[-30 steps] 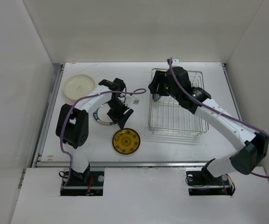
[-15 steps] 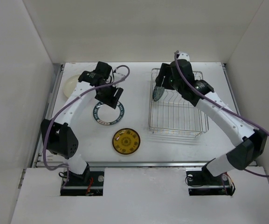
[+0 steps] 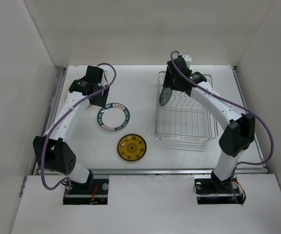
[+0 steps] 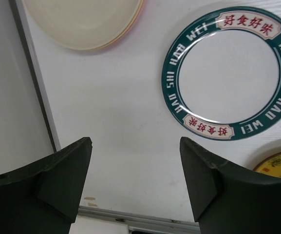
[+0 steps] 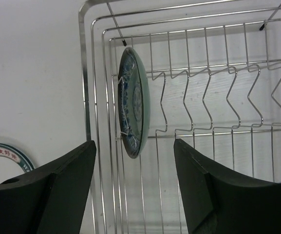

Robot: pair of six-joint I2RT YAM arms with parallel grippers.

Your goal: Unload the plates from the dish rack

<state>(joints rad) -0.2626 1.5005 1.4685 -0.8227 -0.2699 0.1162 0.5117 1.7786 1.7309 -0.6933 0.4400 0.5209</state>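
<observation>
- You have one plate in the dish rack: the small teal-blue plate stands on edge in the leftmost slot, just inside the rack's left wall. The other slots hold nothing.
- Your right gripper hangs over that far-left corner of the rack, its fingers spread wide and holding nothing. From the wrist view the plate lines up with the gap between them, and whether they touch it you cannot tell.
- Your left gripper is over bare table, fingers apart and empty.
- On the table left of the rack lies the white plate with the dark teal rim, flat.
- The orange-yellow plate lies flat nearer the arm bases.
- The cream plate sits stacked on the pink plate at the table's far-left side.
</observation>
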